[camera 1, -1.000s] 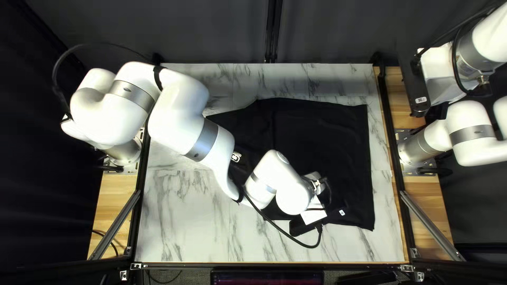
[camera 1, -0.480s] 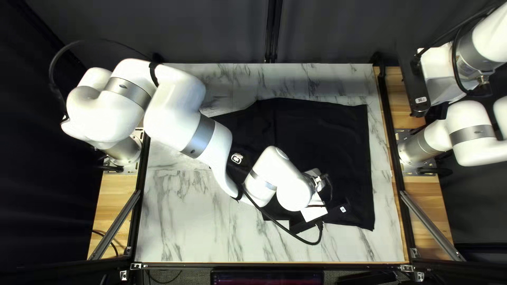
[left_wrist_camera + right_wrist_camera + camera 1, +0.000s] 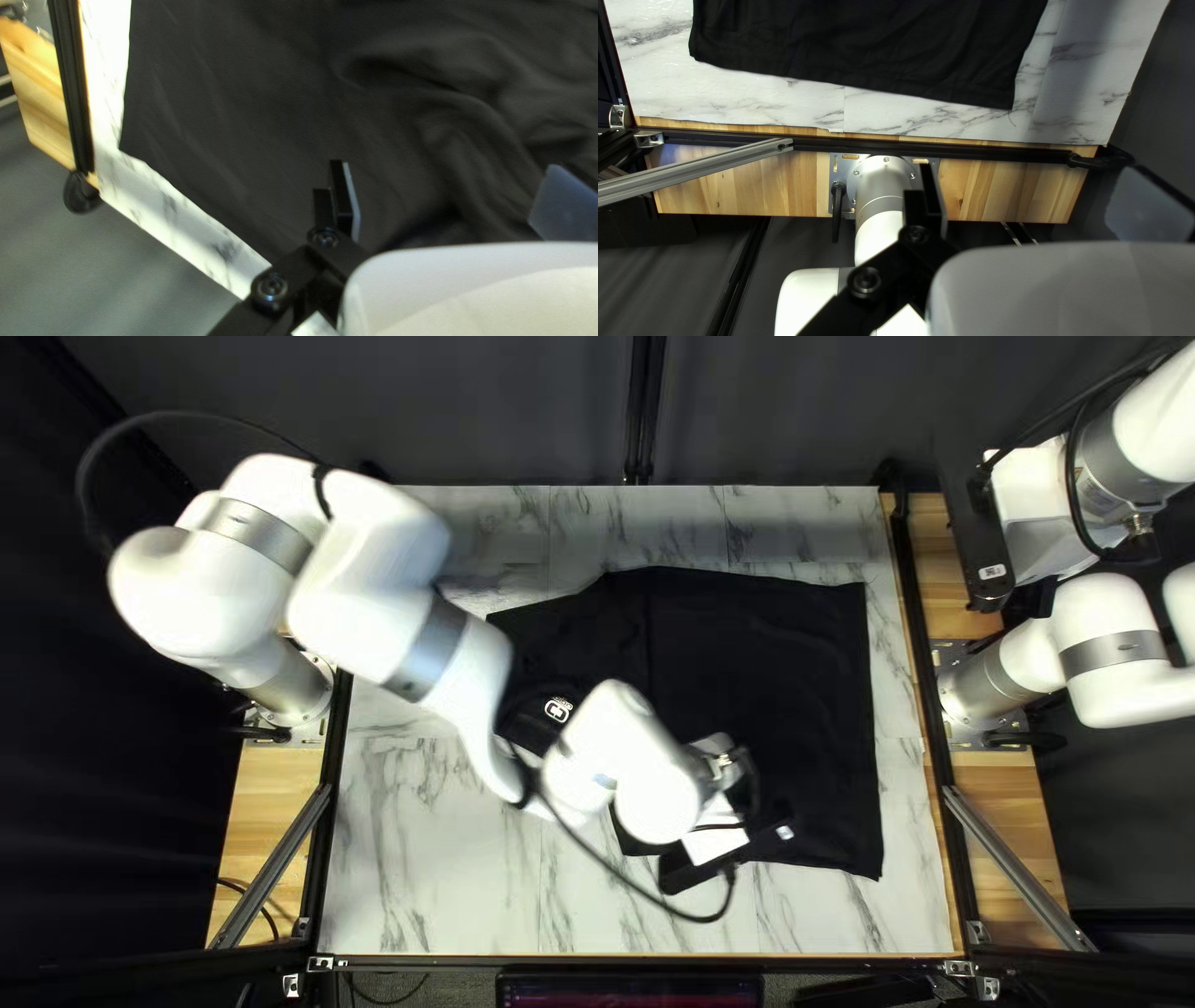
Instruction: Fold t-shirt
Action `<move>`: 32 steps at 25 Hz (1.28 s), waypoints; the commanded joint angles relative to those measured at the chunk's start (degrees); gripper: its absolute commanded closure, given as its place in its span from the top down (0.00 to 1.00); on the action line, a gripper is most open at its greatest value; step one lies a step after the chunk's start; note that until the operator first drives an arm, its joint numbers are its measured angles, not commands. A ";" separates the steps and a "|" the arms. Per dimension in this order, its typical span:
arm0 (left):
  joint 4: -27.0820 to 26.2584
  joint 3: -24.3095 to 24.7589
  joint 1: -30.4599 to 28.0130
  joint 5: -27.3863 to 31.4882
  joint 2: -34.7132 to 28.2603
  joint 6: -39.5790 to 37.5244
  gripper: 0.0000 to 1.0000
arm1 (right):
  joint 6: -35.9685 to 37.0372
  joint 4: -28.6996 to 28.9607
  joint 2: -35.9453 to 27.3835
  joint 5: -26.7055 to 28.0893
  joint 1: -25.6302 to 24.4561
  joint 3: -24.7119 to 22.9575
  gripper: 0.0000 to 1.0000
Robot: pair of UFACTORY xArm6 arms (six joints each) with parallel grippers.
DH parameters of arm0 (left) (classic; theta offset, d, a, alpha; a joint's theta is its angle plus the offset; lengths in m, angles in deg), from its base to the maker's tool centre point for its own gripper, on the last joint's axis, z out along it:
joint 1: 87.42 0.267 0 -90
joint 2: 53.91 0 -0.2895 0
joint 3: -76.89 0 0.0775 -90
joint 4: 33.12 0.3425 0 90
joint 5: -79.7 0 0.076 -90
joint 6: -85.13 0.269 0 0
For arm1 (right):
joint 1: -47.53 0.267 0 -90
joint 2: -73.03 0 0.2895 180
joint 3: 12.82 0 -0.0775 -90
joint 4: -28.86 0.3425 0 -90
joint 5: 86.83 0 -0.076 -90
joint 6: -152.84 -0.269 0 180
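A black t-shirt lies spread on the table, with a small white print near its edge beside my left arm. My left gripper is over the shirt's near part in the top left view. In the left wrist view the open left gripper has its fingers wide apart above the wrinkled shirt, holding nothing. My right gripper is raised off the table's right side. Seen from its own wrist, the right gripper stands open and empty, with the shirt farther off on the table.
My left arm reaches across the shirt's left part and hides some of it. Marble-patterned table shows around the shirt. Black rails run along the table's sides, and the right arm's base stands beyond the right one.
My left arm has swung back toward the left, its gripper shifting slightly left over the shirt, and more of the shirt's left part shows. The right arm and the shirt have not visibly moved.
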 commanded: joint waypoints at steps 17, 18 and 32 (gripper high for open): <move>0.04 40.02 -1.99 3.63 -34.61 -0.12 1.00 | 0.00 0.00 0.00 0.00 0.00 0.00 1.00; -0.26 42.11 -0.13 1.58 -36.28 4.25 1.00 | 0.00 0.00 0.00 0.00 0.00 0.00 1.00; -1.27 44.33 2.55 0.14 -37.80 10.06 1.00 | 0.00 0.00 0.00 0.00 0.00 0.00 1.00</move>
